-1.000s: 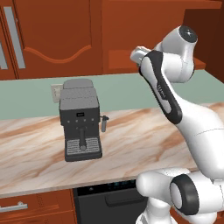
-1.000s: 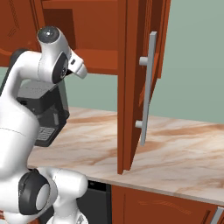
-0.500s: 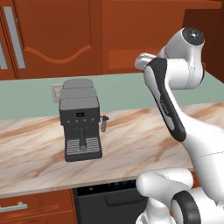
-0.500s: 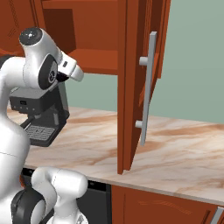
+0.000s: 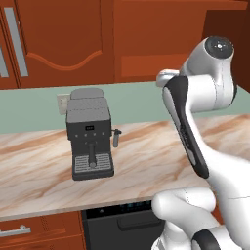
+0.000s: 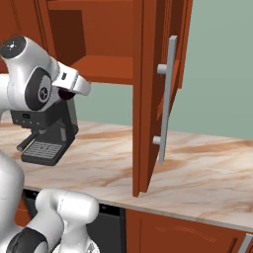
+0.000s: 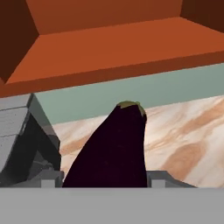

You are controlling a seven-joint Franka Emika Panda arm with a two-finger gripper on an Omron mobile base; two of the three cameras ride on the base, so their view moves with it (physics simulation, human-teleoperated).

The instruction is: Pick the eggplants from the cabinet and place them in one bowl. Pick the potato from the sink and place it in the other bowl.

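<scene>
My gripper [image 7: 105, 181] is shut on a dark purple eggplant [image 7: 113, 148] whose green-capped tip points away from the hand. From the right base view the gripper [image 6: 66, 94] hangs just in front of and below the open cabinet's shelf [image 6: 106, 66], with the eggplant [image 6: 63, 94] as a dark patch under the white hand. The cabinet shelf [image 7: 109, 48] spans the top of the hand view. In the left base view the hand [image 5: 166, 78] is raised in front of the cabinet [image 5: 146, 34]. The bowls, the potato and the sink are out of view.
A dark coffee machine [image 5: 90, 136] stands on the marble counter [image 5: 146, 156], just left of and below the hand [image 6: 47, 128]. The open cabinet door [image 6: 148, 99] with its long silver handle [image 6: 168, 99] juts out to the right of the gripper.
The arm has swung back from the cabinet, with the elbow moving outward. The hand has come slightly down and away from the shelf with the eggplant still held.
</scene>
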